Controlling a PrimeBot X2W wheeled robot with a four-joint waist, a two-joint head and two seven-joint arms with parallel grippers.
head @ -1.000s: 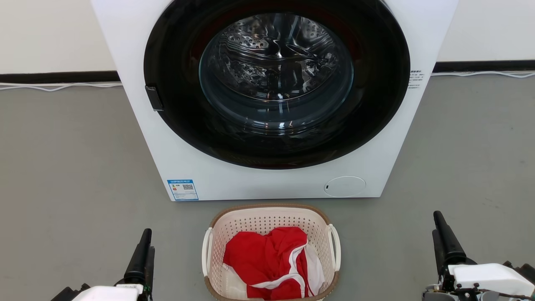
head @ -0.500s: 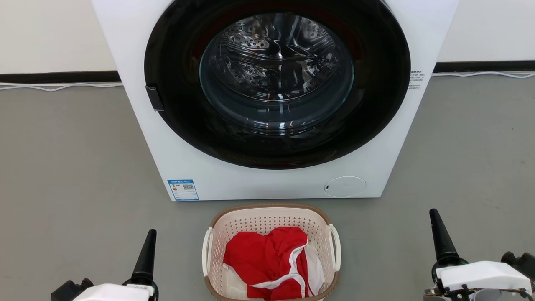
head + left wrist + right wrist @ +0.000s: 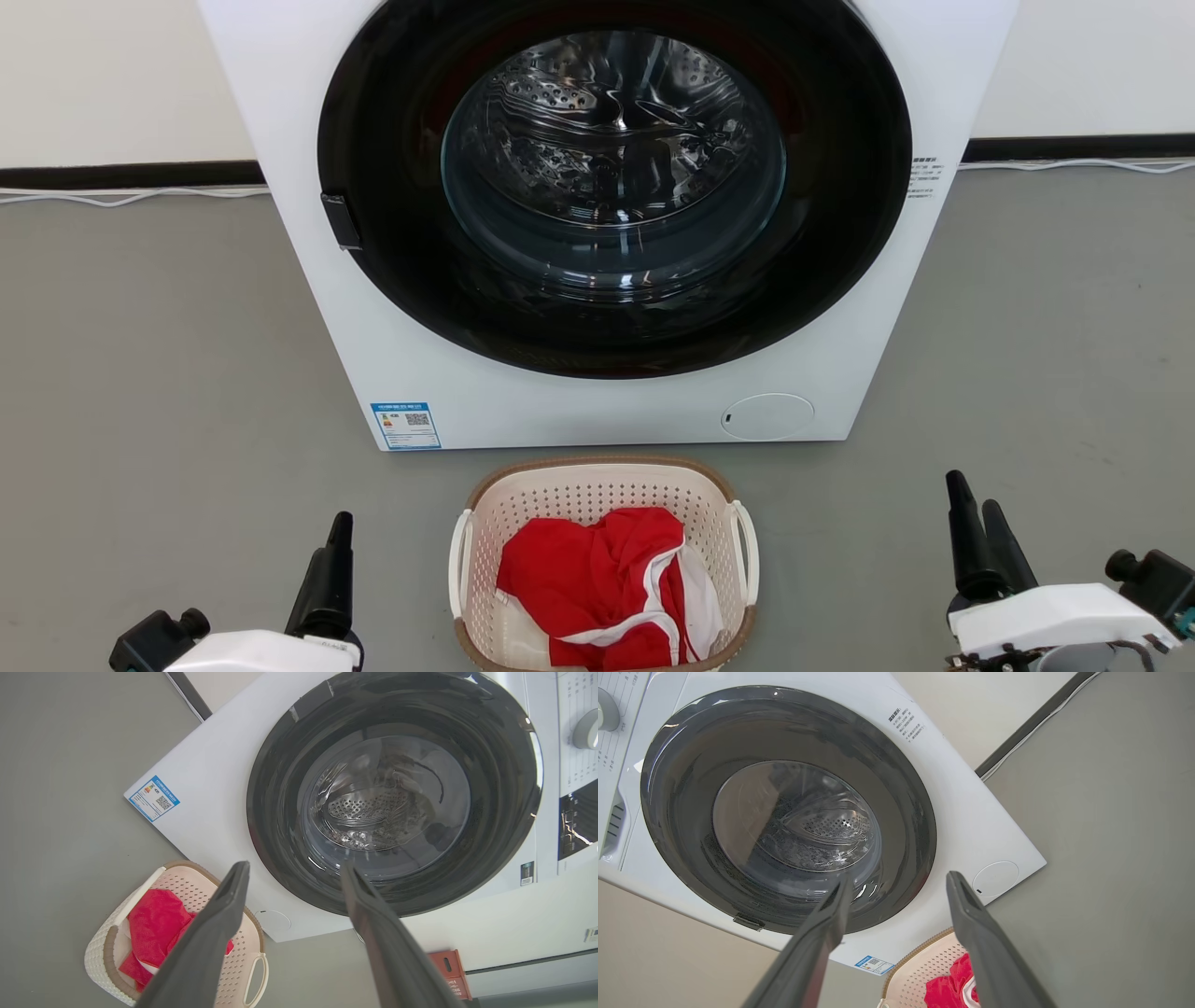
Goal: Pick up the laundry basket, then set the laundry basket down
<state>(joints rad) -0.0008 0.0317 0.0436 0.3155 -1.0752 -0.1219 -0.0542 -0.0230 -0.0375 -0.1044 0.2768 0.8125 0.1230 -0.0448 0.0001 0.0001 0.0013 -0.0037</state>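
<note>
With our left gripper [image 3: 338,527] and right gripper [image 3: 972,495] both wide open and empty, we should bring them in evenly to the handles [image 3: 750,551] of the laundry basket [image 3: 597,490] at 6 o'clock on the floor [image 3: 140,373].

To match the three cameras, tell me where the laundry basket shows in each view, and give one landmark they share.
Head view: laundry basket at bottom centre, just in front of the washing machine.
Left wrist view: lower left corner, seen tilted.
Right wrist view: bottom edge, right of centre, cut off by the frame.
Shared landmark: the blue label on the machine's lower front corner, near the basket in all three views.
</note>
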